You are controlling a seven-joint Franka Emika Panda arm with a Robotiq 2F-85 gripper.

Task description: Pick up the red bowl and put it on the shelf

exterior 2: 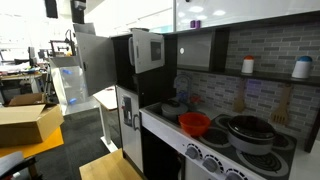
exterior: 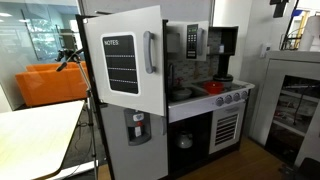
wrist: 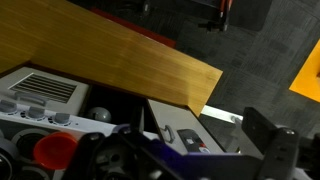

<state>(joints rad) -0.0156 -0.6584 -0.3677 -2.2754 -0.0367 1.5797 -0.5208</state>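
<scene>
In an exterior view we find the red bowl [exterior: 214, 87] on the toy kitchen's stove top, at 6 o'clock below the dark shelf [exterior: 223, 41]. In an exterior view the bowl sits at 9 o'clock of a dark pot [exterior 2: 250, 132], just beside it. In the wrist view the end effector [wrist: 185, 155] is open, its blurred dark fingers [wrist: 100, 155] wide apart. The bowl lies at its 9 o'clock, just outside the nearer finger, and a wooden tabletop [wrist: 120, 60] fills 12 o'clock.
</scene>
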